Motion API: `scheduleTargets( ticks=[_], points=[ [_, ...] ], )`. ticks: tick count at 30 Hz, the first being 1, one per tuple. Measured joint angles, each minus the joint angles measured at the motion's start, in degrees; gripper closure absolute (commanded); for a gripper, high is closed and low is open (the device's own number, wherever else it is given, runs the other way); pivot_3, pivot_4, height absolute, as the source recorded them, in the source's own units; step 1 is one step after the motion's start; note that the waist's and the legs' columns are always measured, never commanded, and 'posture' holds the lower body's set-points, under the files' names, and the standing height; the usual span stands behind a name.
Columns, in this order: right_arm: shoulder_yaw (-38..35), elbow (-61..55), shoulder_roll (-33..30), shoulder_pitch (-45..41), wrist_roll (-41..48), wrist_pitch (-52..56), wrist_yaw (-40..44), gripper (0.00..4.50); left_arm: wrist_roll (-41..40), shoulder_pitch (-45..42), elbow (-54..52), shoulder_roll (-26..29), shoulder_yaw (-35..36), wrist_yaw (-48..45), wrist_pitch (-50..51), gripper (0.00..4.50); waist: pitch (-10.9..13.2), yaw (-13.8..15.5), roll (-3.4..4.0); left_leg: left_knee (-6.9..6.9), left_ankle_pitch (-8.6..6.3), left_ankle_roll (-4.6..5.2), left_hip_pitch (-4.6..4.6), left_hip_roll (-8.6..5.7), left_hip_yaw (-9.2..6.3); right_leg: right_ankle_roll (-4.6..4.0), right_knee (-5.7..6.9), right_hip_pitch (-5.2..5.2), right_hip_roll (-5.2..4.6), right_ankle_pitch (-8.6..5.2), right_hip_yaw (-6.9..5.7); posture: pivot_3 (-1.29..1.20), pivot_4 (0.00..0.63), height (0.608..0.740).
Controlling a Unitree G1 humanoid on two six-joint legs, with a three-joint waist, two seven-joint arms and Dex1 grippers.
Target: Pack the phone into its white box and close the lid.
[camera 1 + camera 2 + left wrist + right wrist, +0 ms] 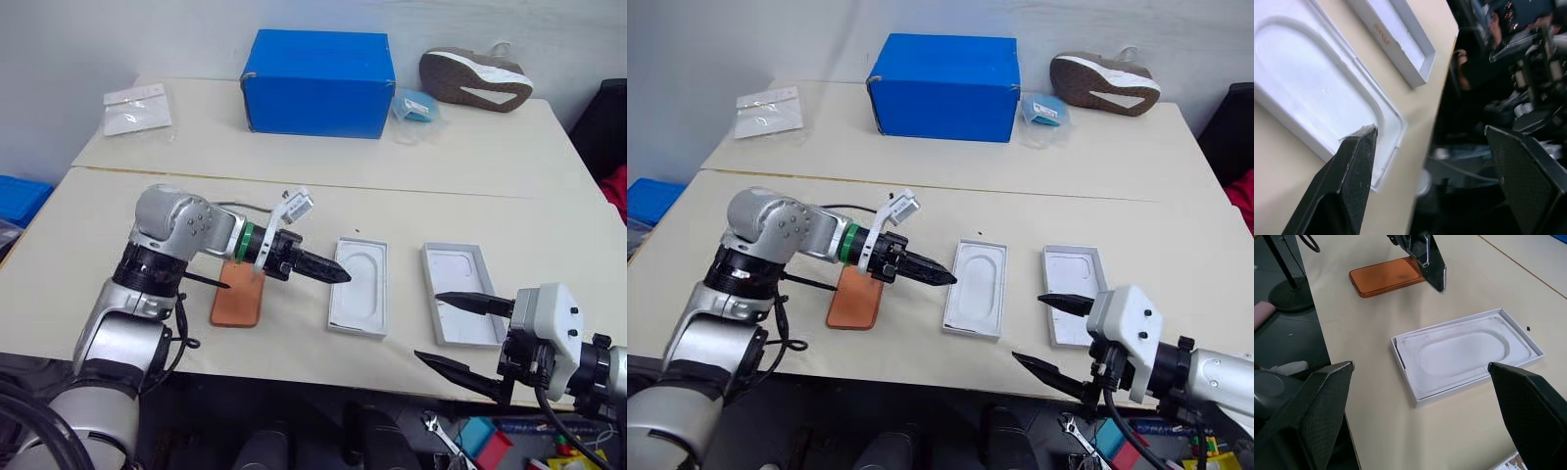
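Fingers of my left gripper (284,272) stand spread above the left edge of the shallow white cardboard box (359,287) on the table; the flat orange-copper phone lies beside it. My right gripper (460,333) gapes wide.

Two beige tabletops (490,225) are sitting end to end, a seam running between them. A pale grey wall (118,39) is standing behind at 12 o'clock. A big blue box (318,83) is resting on the far tabletop, a shoe (475,78) lying at 1 o'clock, a plastic bag (137,108) at 10 o'clock. A blue crate (20,201) is showing at 9 o'clock.
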Motion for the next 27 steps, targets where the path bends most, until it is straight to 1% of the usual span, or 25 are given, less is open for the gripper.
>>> scheduleTargets(
  ticks=[1,3,6,8,9,10,11,12,15,18,20,23,27],
  points=[
    [0.5,0.0,0.0,-0.1,-0.3,-0.1,0.0,0.00,2.8,1.5,-2.0,1.1,-2.4,-2.1,-5.7,1.43,0.0,-0.1,0.00,0.00,0.01,-0.01,0.03,0.00,0.03,0.00,-0.02,0.00,0.00,0.00,0.01,0.00,0.150,0.740],
    [1.0,0.2,-0.1,-0.1,-0.8,-0.2,-0.2,0.00,7.3,4.1,-4.2,2.3,-5.9,-6.0,-14.7,2.04,0.0,-0.1,0.01,0.00,0.02,-0.03,0.05,0.00,0.05,-0.02,-0.06,0.00,0.01,-0.01,0.03,0.00,0.150,0.740],
    [1.6,0.5,0.0,-0.2,-2.3,-0.4,-0.7,0.00,12.2,5.9,-5.5,2.0,-8.7,-10.3,-25.3,2.99,0.0,0.0,0.01,0.02,0.03,0.00,0.01,0.00,0.04,-0.02,-0.09,0.00,0.00,-0.01,0.03,0.00,0.150,0.740],
    [2.7,0.8,-0.1,-0.8,-2.9,-0.5,-1.2,0.40,14.1,6.0,-5.5,1.5,-9.0,-11.7,-29.1,3.60,0.0,0.1,0.01,0.02,0.05,0.03,-0.01,-0.01,0.03,-0.02,-0.08,0.00,-0.01,-0.01,0.02,0.00,0.150,0.740],
    [4.4,1.5,-0.1,-2.3,-3.4,-0.4,-1.7,0.65,15.8,6.4,-5.3,1.5,-9.0,-12.5,-32.2,3.97,0.0,0.1,0.00,0.02,0.05,0.04,-0.01,-0.01,0.03,-0.02,-0.08,0.00,-0.01,-0.01,0.03,0.00,0.150,0.740],
    [6.0,2.1,-0.1,-3.6,-3.7,-0.3,-2.4,0.98,17.3,6.7,-5.2,1.4,-9.2,-13.2,-34.6,4.29,0.0,0.1,0.01,0.01,0.06,0.07,-0.01,-0.02,0.04,-0.02,-0.08,0.00,-0.02,-0.01,0.04,0.00,0.150,0.740],
    [8.4,2.8,-0.2,-5.6,-4.7,0.0,-3.2,1.37,18.7,7.2,-4.8,1.5,-9.3,-14.0,-37.2,4.50,0.0,-0.2,0.01,0.01,0.06,0.07,0.00,-0.02,0.05,-0.02,-0.09,-0.01,-0.01,-0.01,0.04,0.00,0.150,0.740],
    [10.8,3.5,-0.1,-7.8,-5.5,0.1,-3.9,1.64,19.8,7.5,-4.4,1.4,-9.5,-14.4,-39.0,4.50,0.0,-0.3,0.00,0.02,0.06,0.07,0.00,-0.01,0.07,-0.02,-0.07,-0.02,0.00,-0.01,0.06,0.00,0.150,0.740],
    [21.1,7.8,0.1,-17.4,-10.0,1.3,-7.0,2.76,23.0,8.1,-2.5,1.6,-9.1,-15.7,-44.2,4.50,0.0,-0.3,0.03,0.02,0.08,0.07,0.04,0.00,0.07,-0.04,-0.06,-0.05,0.00,-0.02,0.06,0.00,0.150,0.740],
    [29.9,14.0,2.0,-25.4,-15.8,2.4,-9.7,3.76,23.8,8.4,-1.8,1.6,-7.2,-15.9,-45.2,4.50,0.0,-0.2,0.03,0.04,0.10,0.10,-0.12,-0.03,0.09,-0.05,0.05,-0.22,-0.02,-0.02,0.08,0.00,0.150,0.740],
    [35.2,18.3,2.8,-29.3,-20.2,2.4,-10.7,4.49,24.0,8.6,-1.6,1.7,-5.6,-15.5,-45.1,4.50,0.0,-0.2,0.03,0.04,0.10,0.10,-0.22,-0.03,0.09,-0.05,0.18,-0.30,-0.02,-0.02,0.06,0.00,0.150,0.740],
    [40.6,24.4,5.2,-33.6,-25.2,1.3,-11.4,4.49,24.0,9.6,-2.0,2.0,-2.8,-14.4,-44.6,4.50,0.0,0.0,0.03,0.03,0.10,0.12,-0.32,-0.06,0.07,-0.04,0.12,-0.35,-0.03,-0.02,0.02,0.00,0.150,0.740],
    [44.1,29.6,6.8,-36.6,-29.6,-0.5,-11.2,4.49,24.0,12.1,-4.1,3.0,-1.0,-13.5,-43.4,4.50,0.0,-0.1,0.03,0.03,0.11,0.14,-0.33,-0.10,0.08,-0.03,0.11,-0.36,-0.05,-0.01,0.02,0.00,0.150,0.740]
  ],
)
